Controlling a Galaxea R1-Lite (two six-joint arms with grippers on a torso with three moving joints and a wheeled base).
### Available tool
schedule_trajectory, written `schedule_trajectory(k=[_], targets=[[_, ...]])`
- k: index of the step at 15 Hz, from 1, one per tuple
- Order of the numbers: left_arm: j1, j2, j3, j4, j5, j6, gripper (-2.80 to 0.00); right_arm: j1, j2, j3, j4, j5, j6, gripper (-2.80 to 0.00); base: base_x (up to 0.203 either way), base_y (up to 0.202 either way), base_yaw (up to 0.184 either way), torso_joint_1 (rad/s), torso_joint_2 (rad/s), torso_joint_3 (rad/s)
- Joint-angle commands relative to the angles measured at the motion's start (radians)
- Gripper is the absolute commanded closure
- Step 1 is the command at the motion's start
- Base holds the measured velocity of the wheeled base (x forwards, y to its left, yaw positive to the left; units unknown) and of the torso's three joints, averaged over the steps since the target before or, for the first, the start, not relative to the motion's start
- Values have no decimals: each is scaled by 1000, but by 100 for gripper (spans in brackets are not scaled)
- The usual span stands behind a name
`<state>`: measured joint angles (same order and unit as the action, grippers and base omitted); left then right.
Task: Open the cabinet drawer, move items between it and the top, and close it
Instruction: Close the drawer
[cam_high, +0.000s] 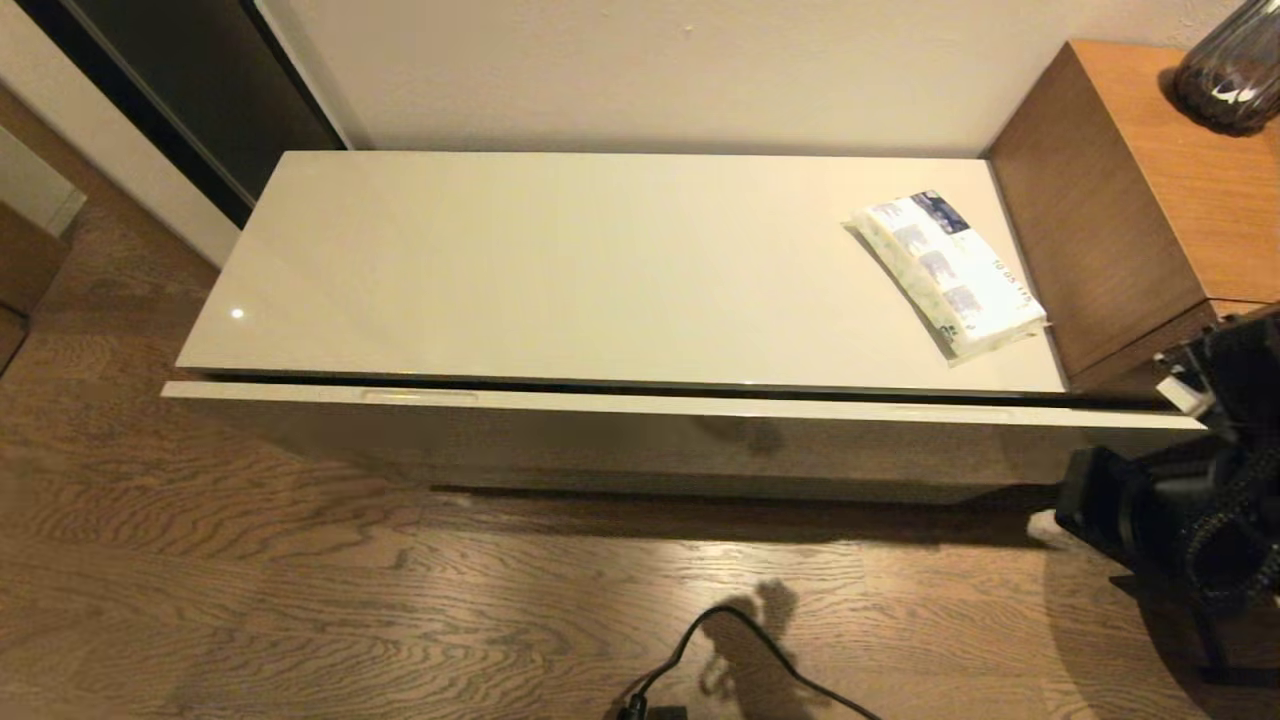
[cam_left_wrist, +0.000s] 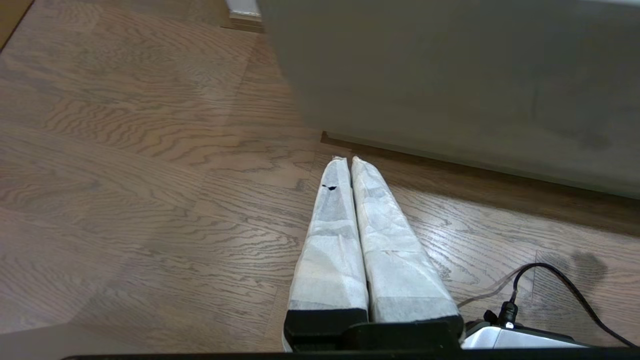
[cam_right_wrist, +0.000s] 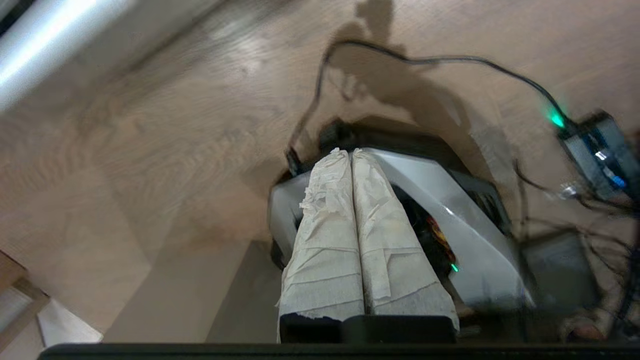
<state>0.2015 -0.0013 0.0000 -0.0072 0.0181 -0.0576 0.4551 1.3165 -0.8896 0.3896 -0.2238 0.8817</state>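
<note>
The tissue pack (cam_high: 950, 272), white with blue prints, lies at the right end of the glossy cream top (cam_high: 560, 260). The drawer front (cam_high: 640, 440) stands out only a little, leaving a thin dark gap under the top, so its inside is hidden. No slippers are in view. My left gripper (cam_left_wrist: 348, 160) is shut on nothing and hovers well above the wooden floor, back from the cabinet's cream front (cam_left_wrist: 450, 75). My right gripper (cam_right_wrist: 350, 151) is shut and empty, pointing down at my own grey base (cam_right_wrist: 450, 210). My right arm (cam_high: 1190, 500) sits at the cabinet's right front corner.
A taller brown wooden unit (cam_high: 1110, 200) with a dark vase (cam_high: 1230, 70) adjoins the cabinet's right end. A black cable (cam_high: 740, 650) trails over the floor in front. A dark door panel (cam_high: 200, 90) stands at the back left.
</note>
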Motion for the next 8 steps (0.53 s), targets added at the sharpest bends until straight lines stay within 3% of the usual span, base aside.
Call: schedule_trajectory(k=[1, 4, 6, 8], targets=[[0, -39, 2, 0, 0, -1, 0, 5, -142, 18, 67, -3, 3, 0, 0, 0, 0, 0, 0, 0], [0, -39, 2, 0, 1, -1, 0, 10, -296, 7, 272, -61, -4, 0, 0, 0, 0, 0, 0, 0], [1, -39, 2, 0, 0, -1, 0, 17, -423, -42, 475, -150, -11, 0, 0, 0, 0, 0, 0, 0], [1, -39, 2, 0, 0, -1, 0, -10, -552, -113, 685, -180, -24, 0, 0, 0, 0, 0, 0, 0]])
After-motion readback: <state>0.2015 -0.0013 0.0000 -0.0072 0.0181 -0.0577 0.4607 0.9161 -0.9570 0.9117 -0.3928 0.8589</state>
